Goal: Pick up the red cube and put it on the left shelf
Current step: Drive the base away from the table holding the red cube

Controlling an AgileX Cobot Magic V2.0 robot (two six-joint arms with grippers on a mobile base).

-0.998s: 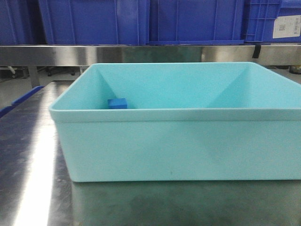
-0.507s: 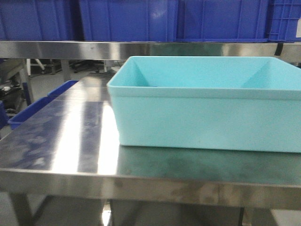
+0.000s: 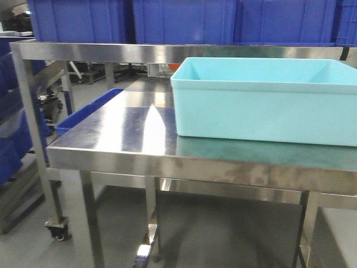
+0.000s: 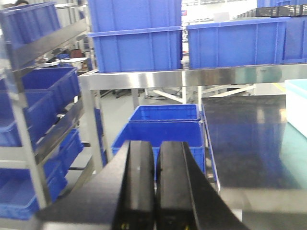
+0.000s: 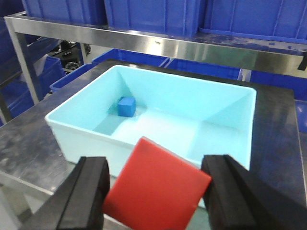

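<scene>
Mid-carry: right end effector (image 5: pixel 158 191) clamps the red cube (image 5: pixel 153 184) in front of the tub (image 5: pixel 79 141), left end effector (image 4: pixel 156 187) pinched empty; next, reach the left shelf (image 4: pixel 57 136).

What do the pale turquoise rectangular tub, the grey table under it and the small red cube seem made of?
The pale turquoise rectangular tub looks like moulded plastic, smooth and faintly glossy: even colour, rounded rim. The grey table looks like brushed stainless steel: streaky reflections. The small red cube is plain red and looks matte; it is blurred, so its material is unclear.
</scene>
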